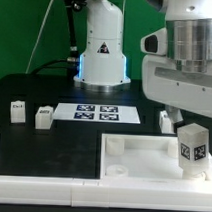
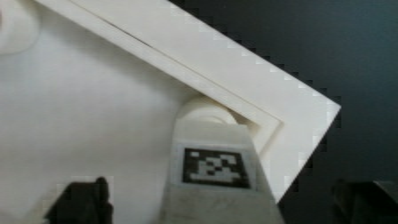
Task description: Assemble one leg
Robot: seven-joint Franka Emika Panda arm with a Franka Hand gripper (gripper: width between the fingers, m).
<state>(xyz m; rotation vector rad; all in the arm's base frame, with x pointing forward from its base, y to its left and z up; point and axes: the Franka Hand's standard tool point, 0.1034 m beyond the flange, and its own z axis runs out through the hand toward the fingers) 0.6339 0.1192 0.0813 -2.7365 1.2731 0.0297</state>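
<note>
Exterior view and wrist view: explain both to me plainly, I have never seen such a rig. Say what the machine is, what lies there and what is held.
The machine is a robot arm with a two-finger gripper. The exterior view comes from a camera off the arm; the wrist view from one on its wrist. On the black table lie the marker board, three loose legs and a white tray-like piece. One more leg stands at that piece's corner. The fingers stand apart on either side of it, so nothing seems held.
</note>
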